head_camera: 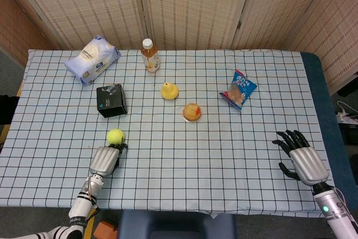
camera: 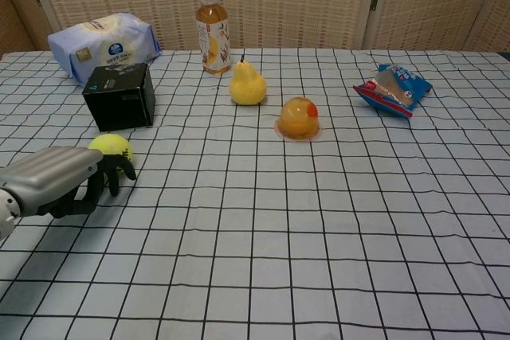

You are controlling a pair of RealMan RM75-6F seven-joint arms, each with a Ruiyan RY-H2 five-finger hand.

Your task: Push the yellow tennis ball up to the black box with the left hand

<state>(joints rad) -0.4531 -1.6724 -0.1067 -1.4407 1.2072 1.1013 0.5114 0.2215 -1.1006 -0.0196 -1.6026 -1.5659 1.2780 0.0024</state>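
**Left hand set behind the ball, box not yet reached**

The left hand (camera: 60, 181) lay low on the checked tablecloth (head_camera: 224, 155), dark fingers (camera: 118, 171) curled loosely behind the fuzzy yellow tennis ball (head_camera: 115, 136), touching its near side without gripping it: a placement suited to pushing. The ball sat near the matte black cardboard box (head_camera: 111, 100), a gap between them. The box's small teal mark was unreadable. The right hand (head_camera: 299, 155) rested empty, fingers spread, well apart.

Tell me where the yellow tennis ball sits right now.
The yellow tennis ball lies on the table's left side in the head view, just ahead of the left hand and short of the black box.
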